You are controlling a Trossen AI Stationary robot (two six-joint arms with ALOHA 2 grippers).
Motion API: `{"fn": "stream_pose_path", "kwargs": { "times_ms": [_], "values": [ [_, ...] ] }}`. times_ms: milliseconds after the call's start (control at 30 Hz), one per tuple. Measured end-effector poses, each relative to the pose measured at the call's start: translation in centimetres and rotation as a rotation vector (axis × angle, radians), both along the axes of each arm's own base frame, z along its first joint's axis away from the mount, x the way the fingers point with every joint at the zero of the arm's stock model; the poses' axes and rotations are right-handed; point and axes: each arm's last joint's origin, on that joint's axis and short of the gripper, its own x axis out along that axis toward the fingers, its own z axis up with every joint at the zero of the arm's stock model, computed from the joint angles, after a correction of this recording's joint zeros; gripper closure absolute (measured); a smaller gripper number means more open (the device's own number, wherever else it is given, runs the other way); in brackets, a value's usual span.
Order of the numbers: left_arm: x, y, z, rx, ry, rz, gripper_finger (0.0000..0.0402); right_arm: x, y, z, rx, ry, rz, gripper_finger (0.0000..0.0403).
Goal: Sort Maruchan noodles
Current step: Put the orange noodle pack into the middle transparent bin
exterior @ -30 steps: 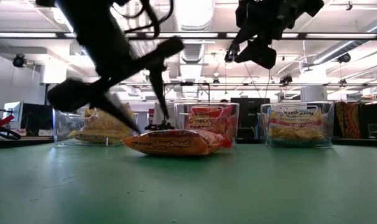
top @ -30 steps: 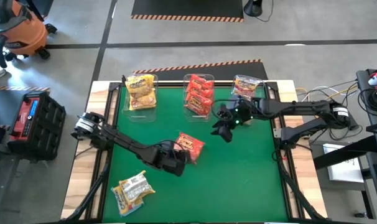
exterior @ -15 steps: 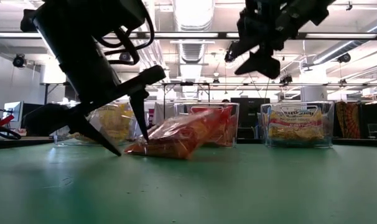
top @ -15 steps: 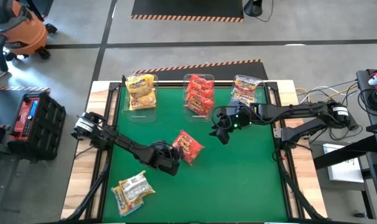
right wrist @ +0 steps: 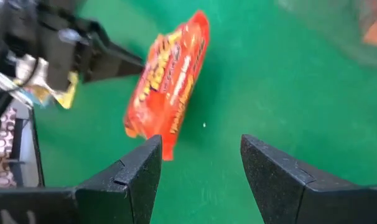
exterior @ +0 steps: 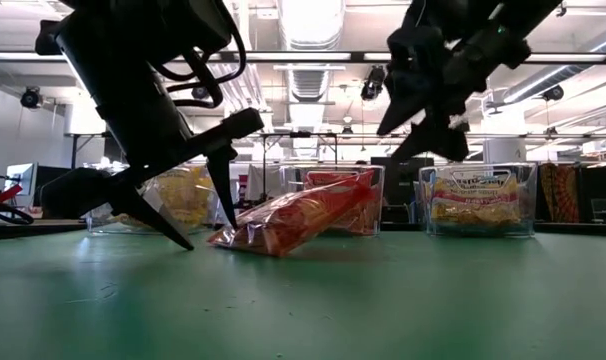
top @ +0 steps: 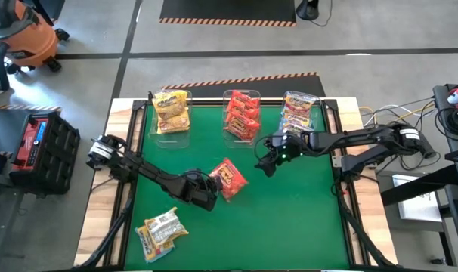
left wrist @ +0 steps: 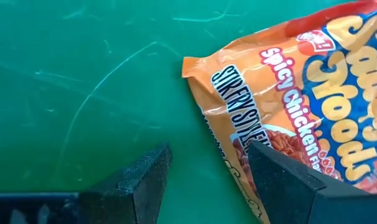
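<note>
Sorting noodles: mostly binned, three packets loose.

Three bins (top: 241, 121) at frame top hold yellow, red and pale packets. Red packet (top: 229, 178), mid-table, lies tilted against the parted, empty left gripper (top: 208, 193); pale packets (top: 162, 230) lower left; right gripper (top: 267, 159) open, empty.

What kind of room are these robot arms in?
Probably a big workshop or robot lab. There is a bare concrete floor with striped hazard tape, an orange shop vacuum, and long ceiling lights over rows of desks.
</note>
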Motion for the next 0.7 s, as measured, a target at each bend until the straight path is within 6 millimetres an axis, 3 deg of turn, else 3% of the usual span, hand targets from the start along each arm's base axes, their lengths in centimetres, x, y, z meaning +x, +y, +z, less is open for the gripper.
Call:
{"fn": "stream_pose_path", "kwargs": {
  "times_ms": [367, 700],
  "values": [
    [-0.1, 0.3, -0.2, 0.010, 0.015, -0.004, 0.0196, 3.0, 0.5, -3.8, 0.129, 0.014, 0.076, 0.0197],
    [-0.1, 0.3, -0.3, 0.013, 0.024, -0.024, 0.0196, 4.8, 0.6, -5.9, 0.192, -0.049, 0.133, 0.0197]
  ]
}}
